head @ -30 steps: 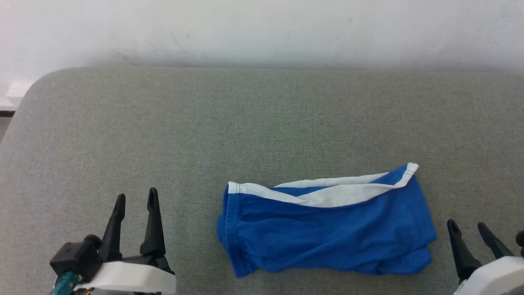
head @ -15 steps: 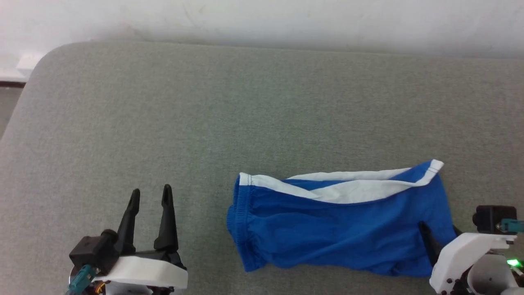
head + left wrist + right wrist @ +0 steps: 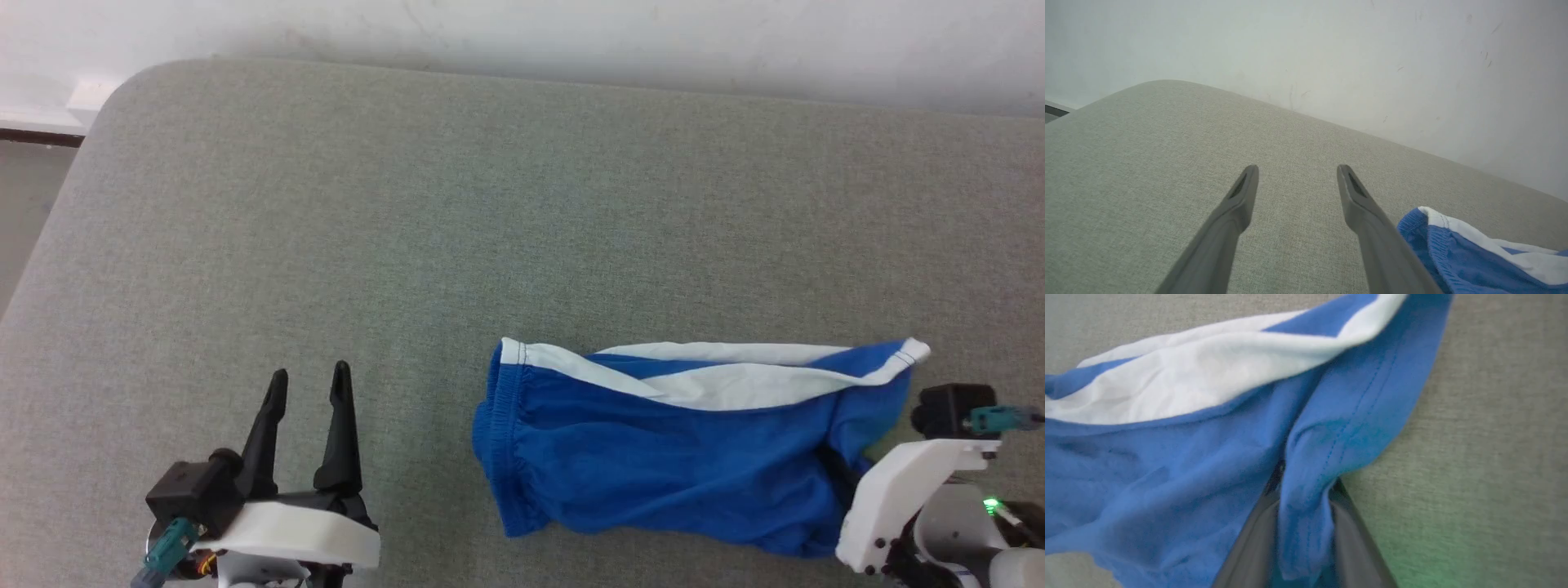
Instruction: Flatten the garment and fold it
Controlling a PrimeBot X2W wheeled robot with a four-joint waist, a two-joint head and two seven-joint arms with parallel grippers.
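The blue shorts [image 3: 653, 457] lie on the near right part of the grey fabric-covered surface [image 3: 408, 204], stretched sideways. The gathered waistband [image 3: 494, 433] faces the robot's left. The leg hems face its right. A white side stripe [image 3: 735, 384] runs along the far edge, partly folded over itself, and ends at a raised hem corner [image 3: 914, 351] at the far right. The cloth is wrinkled and doubled along the near edge, not flat.

Right gripper [image 3: 841, 469]: at the hem end of the shorts, its white wrist housing just beside the cloth. In the right wrist view the two dark fingers [image 3: 1347, 535] stand close together with a bunched fold of blue fabric pinched between them. The fingertips are hidden by the cloth. The hem stitching shows on the pinched fold.

Left gripper [image 3: 310, 371]: at the near left, well apart from the waistband, over bare surface. Its fingers [image 3: 1241, 204] are spread, with nothing between them. In the left wrist view the waistband end of the shorts shows just beyond the right-hand finger, with no visible contact.

A white wall [image 3: 571, 33] runs behind the far edge of the surface. A green light [image 3: 990, 502] glows on the right arm.
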